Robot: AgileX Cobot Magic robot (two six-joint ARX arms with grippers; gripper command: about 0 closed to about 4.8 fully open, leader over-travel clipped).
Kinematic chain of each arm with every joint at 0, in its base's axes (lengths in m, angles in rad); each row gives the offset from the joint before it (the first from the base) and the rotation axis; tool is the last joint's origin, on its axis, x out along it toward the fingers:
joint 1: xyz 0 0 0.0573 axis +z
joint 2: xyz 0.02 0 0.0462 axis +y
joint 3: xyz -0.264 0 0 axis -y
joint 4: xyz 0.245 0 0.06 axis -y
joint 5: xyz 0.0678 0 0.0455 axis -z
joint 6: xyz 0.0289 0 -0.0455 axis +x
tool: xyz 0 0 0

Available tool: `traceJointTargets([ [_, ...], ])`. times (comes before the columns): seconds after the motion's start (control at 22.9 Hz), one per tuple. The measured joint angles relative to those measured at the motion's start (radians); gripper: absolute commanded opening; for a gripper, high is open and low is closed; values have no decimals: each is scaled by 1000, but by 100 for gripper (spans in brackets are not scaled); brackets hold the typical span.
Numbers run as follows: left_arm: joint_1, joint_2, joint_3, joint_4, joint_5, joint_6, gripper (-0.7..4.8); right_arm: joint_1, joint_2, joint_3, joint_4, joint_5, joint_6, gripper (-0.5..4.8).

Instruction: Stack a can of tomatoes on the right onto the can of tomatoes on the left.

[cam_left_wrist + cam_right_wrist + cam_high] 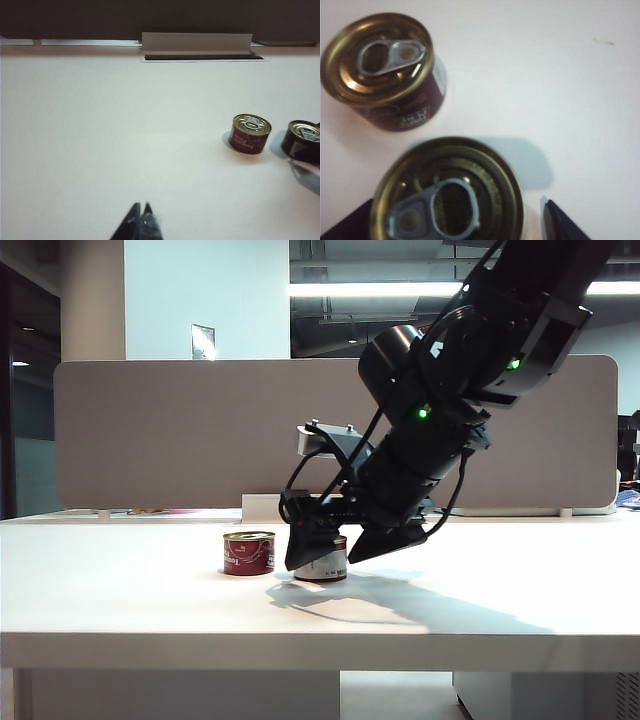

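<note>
Two short cans with red and white labels and gold pull-tab lids stand side by side on the white table. The left can [248,553] [250,133] [382,70] stands free. My right gripper [340,545] [457,201] is open and lowered round the right can [328,562] [302,140] [450,195], one finger [562,222] on each side. A gap shows between that finger and the can. My left gripper [141,207] is shut and empty, hovering over bare table well away from both cans. It does not show in the exterior view.
A grey partition [200,430] runs along the table's far edge, with a white cable tray [196,42] at its foot. The right arm's black body [450,410] leans over the cans from the right. The table's front edge [300,645] is near the exterior camera.
</note>
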Motion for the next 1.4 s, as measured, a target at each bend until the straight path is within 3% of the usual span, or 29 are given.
traceJointTargets([
  [0.13,0,0,0,0,0,0,-6,6,11,0,19,6,0,478],
  [0.78,0,0,0,0,0,0,-6,16,19,0,82,17,0,196],
  [1.05,0,0,0,0,0,0,-6,16,18,13,65,18,-1,196],
  [1.4,0,1,0,0,0,0,-6,23,-29,204,-35,18,-4,198],
])
